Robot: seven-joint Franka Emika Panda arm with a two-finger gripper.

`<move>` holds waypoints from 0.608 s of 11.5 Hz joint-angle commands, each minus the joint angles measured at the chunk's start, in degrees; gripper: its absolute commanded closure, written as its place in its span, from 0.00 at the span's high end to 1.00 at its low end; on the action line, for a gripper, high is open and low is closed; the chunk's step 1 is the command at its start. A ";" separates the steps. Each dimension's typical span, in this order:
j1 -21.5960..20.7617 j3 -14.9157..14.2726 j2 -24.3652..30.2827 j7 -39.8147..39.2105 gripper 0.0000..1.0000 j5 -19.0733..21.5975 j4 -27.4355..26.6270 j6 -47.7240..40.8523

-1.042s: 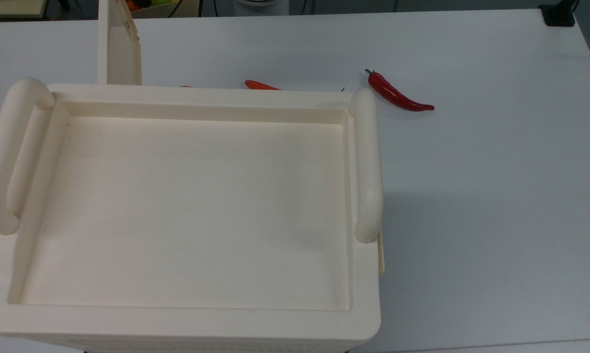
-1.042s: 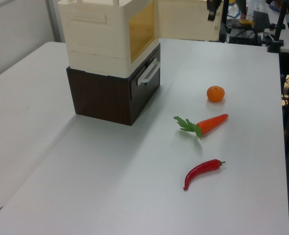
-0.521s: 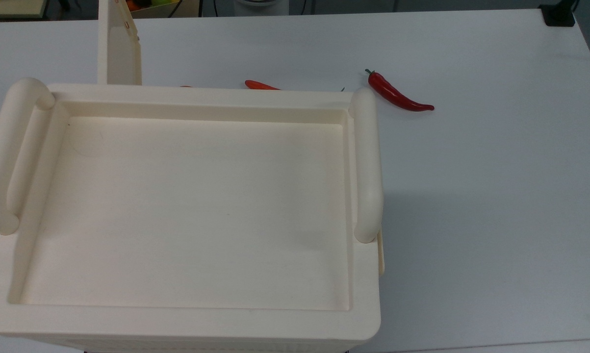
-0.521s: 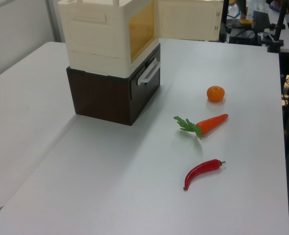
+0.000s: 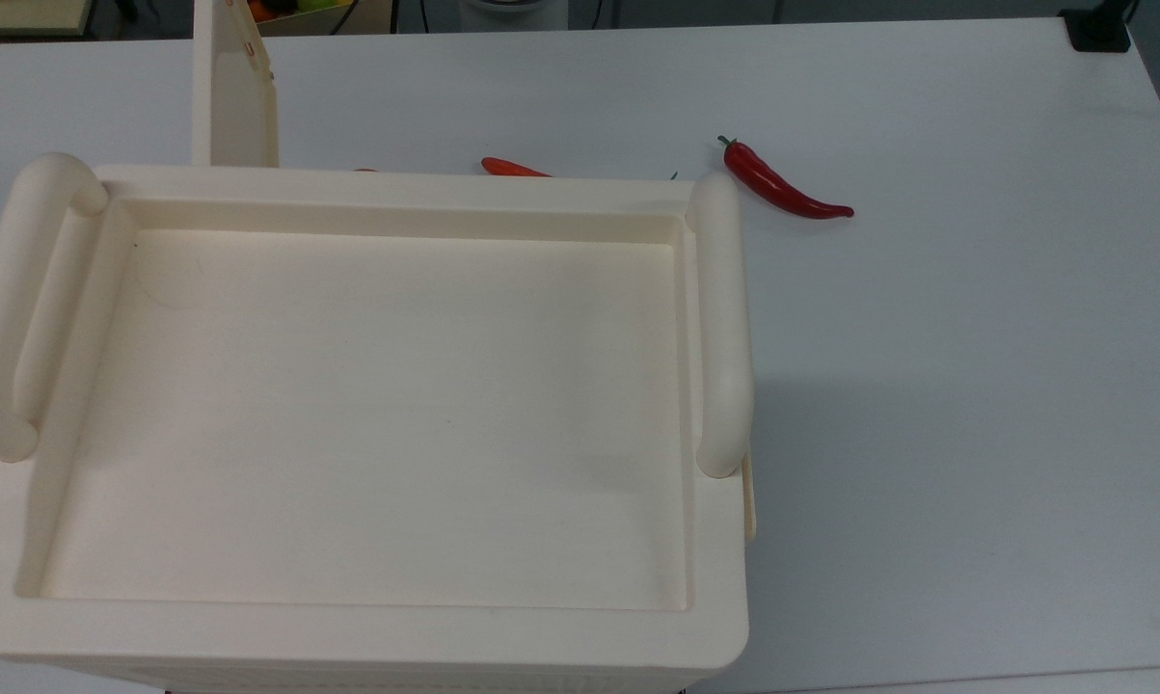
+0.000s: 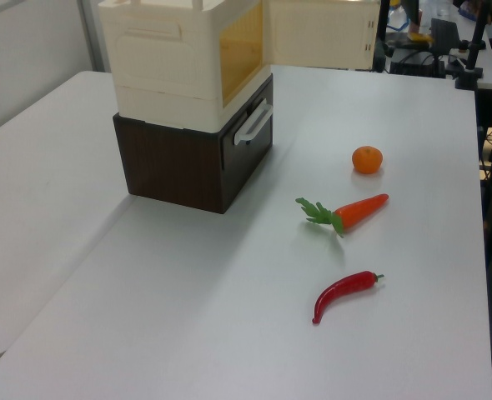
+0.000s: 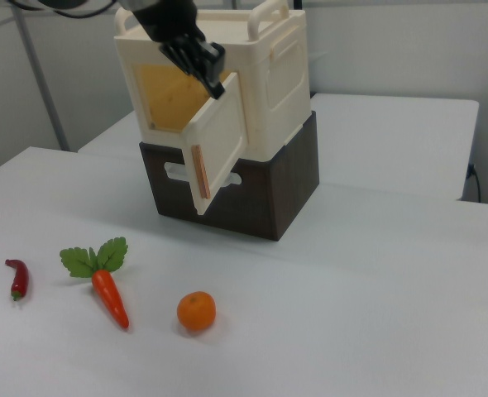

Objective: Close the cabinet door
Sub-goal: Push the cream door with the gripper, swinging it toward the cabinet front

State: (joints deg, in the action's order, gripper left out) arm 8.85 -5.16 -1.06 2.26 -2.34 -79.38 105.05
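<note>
The cabinet (image 5: pixel 396 188) is a big cream box with a recessed top and two tube handles, set on a dark brown base. Its cabinet door (image 5: pixel 237 106) stands swung out from the front, past the top view's upper left corner of the cabinet. In the left view the cabinet (image 6: pixel 171 67) shows an amber inside, with the cabinet door (image 6: pixel 317 33) wide open behind it. In the right view the cabinet door (image 7: pixel 223 136) hangs partly open, and my black gripper (image 7: pixel 212 73) is at its upper edge, in front of the cabinet (image 7: pixel 281 74).
A red chili (image 6: pixel 344 292), a carrot (image 6: pixel 350 212) and an orange (image 6: pixel 367 159) lie on the white table (image 6: pixel 229 317) in front of the cabinet. The brown base (image 6: pixel 179 167) has a drawer with a white handle (image 6: pixel 253 125). Stands and cables crowd the left view's far right.
A second ago a dark part of my gripper showed at the door's far edge in the left view; it has since gone from there. The door has barely moved.
</note>
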 commanded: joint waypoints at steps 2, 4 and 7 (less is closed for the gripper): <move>1.17 -0.47 -2.89 -1.20 0.00 2.43 0.46 1.30; 1.17 -0.47 -3.51 -1.12 0.00 4.71 0.46 1.30; 0.56 0.05 -4.48 -0.77 0.00 6.47 0.37 1.91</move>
State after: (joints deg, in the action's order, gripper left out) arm 10.20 -5.18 -4.66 2.26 1.98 -79.38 105.39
